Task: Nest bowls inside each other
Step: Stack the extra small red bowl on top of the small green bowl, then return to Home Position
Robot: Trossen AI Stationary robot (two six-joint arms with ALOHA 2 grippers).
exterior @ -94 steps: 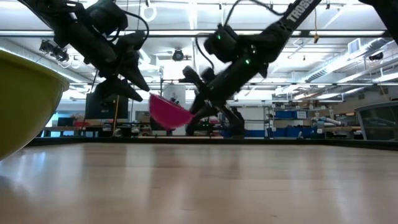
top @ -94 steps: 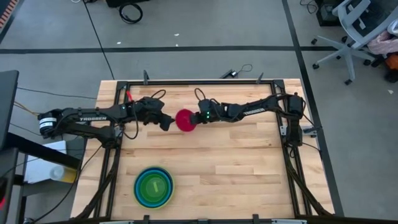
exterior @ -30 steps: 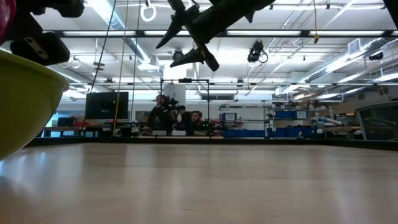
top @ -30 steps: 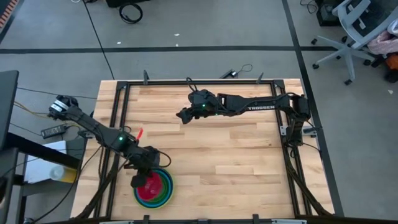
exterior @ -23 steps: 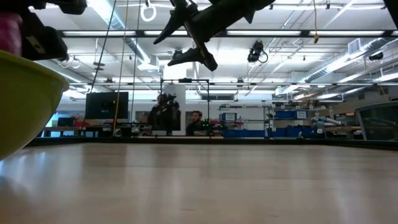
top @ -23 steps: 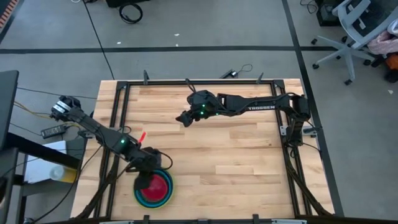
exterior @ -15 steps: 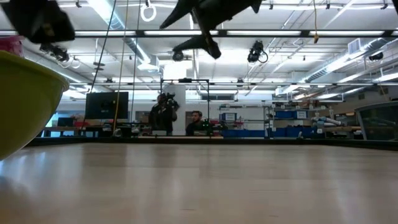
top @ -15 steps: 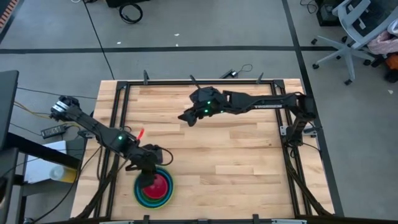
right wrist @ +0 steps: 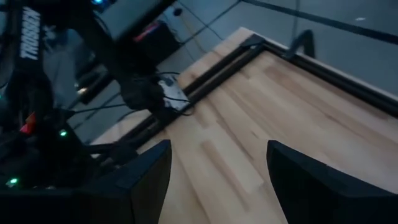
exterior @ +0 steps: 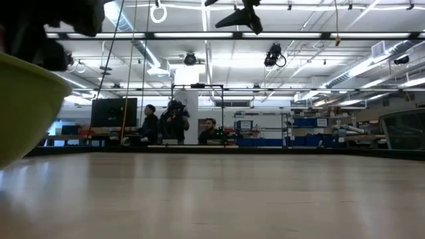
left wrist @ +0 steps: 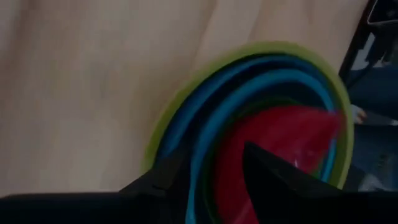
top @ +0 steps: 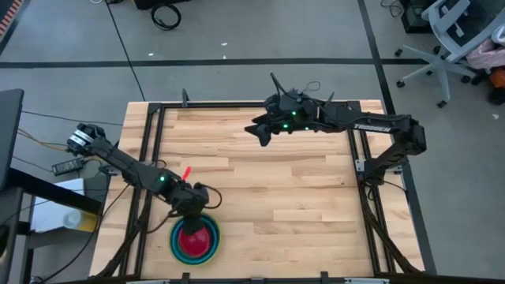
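The bowls stand nested in one stack (top: 196, 241) near the table's front edge, left of centre. The yellow-green bowl (left wrist: 180, 93) is outermost, with blue bowls (left wrist: 208, 109) inside it and the magenta-pink bowl (left wrist: 280, 134) innermost, open side up. In the low view the yellow-green wall (exterior: 20, 106) fills the left edge. My left gripper (top: 193, 208) (left wrist: 213, 152) hovers open over the stack's far rim, pointing steeply down. My right gripper (top: 259, 130) (right wrist: 217, 186) is open and high over the table's far side, with nothing between its fingers.
Bare wooden tabletop (top: 300, 197) spreads to the right of the stack. A black frame (top: 237, 104) runs around the table's edges. Beyond the table, people stand in the room (exterior: 176, 123).
My left gripper brought the pink bowl, tilted, over the stack and let it go. The bowl now lies in the stack, and the gripper still hovers over it. My right gripper has risen and gone toward the table's far right.
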